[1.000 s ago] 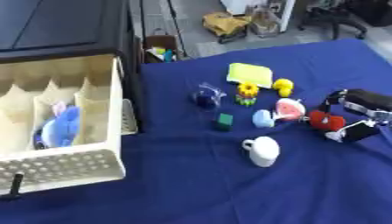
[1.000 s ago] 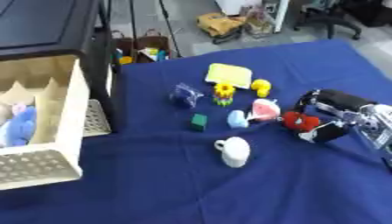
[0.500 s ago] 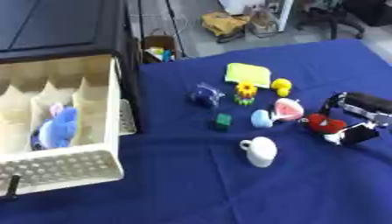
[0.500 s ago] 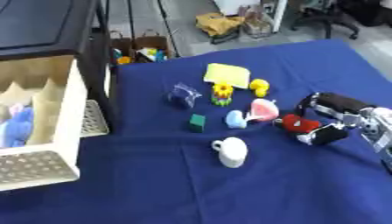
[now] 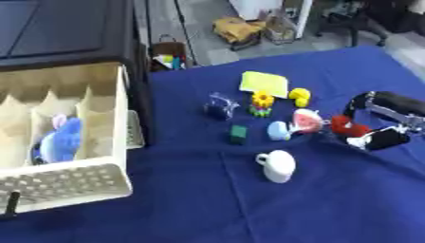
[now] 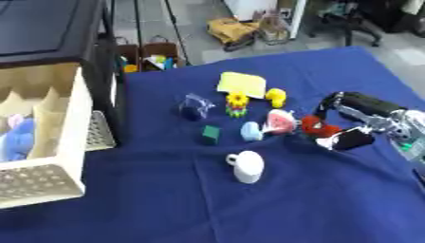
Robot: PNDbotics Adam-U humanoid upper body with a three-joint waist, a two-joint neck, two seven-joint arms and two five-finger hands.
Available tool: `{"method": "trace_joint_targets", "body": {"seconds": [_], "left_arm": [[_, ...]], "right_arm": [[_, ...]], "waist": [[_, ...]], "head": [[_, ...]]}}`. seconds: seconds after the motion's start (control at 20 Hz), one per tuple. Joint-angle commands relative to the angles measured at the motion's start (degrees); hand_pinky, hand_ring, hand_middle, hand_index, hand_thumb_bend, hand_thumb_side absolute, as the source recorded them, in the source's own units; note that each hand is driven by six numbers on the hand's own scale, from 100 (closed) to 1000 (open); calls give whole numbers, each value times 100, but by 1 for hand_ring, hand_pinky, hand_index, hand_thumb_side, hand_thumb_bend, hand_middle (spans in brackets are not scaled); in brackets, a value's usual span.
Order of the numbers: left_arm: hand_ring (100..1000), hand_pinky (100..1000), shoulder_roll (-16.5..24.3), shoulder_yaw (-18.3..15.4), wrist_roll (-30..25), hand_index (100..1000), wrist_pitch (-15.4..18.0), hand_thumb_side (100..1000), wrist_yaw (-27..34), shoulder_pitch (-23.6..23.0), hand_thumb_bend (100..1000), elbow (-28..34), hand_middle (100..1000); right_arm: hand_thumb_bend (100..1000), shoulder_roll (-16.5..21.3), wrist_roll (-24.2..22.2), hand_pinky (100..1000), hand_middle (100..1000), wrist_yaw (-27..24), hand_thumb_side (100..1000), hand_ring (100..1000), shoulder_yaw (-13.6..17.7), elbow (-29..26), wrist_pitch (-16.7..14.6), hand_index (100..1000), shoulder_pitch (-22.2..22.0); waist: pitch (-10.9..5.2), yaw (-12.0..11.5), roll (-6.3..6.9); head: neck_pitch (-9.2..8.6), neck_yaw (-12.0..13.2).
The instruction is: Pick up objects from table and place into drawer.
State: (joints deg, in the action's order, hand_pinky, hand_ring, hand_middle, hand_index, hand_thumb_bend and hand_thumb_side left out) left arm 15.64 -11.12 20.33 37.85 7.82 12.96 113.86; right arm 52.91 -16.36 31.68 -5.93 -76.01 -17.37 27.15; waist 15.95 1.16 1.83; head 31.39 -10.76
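the right hand (image 6: 358, 124) comes in low from the right edge of the bench (image 5: 207, 199). its fingers (image 6: 348, 139) are curled around a small red thing (image 6: 315, 127), which sits on the blue cloth next to a pink and white toy (image 6: 281, 122). the drawer (image 5: 62, 142) stands open at the left edge, with a blue toy (image 5: 60, 142) inside. the left hand does not show.

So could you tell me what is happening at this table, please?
The robot is clearing small things off a blue table into an open drawer on its left, where a blue toy already lies. Its right hand is at a red object, fingers curled around it. A white cup, a green block, a yellow duck and other bits wait on the cloth.
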Motion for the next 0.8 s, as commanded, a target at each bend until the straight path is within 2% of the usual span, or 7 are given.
{"method": "trace_joint_targets", "body": {"seconds": [0.05,0.45,0.8], "left_arm": [[616,513,165,-42,11,821,-25,1000,23,21,190,74,651],[616,513,200,-54,23,820,-69,1000,44,24,186,74,652],[616,513,238,-59,35,820,-104,1000,64,14,184,74,652]], "right_arm": [[352,316,57,789,566,-59,439,829,114,-246,60,669,65],[328,413,261,787,555,-79,470,822,257,-726,178,657,185],[323,513,387,782,555,-358,472,818,279,-1390,299,654,650]], "waist": [[-124,18,-40],[-165,72,-102],[-219,61,-172]], "head": [[-37,29],[24,83],[91,91]]}}
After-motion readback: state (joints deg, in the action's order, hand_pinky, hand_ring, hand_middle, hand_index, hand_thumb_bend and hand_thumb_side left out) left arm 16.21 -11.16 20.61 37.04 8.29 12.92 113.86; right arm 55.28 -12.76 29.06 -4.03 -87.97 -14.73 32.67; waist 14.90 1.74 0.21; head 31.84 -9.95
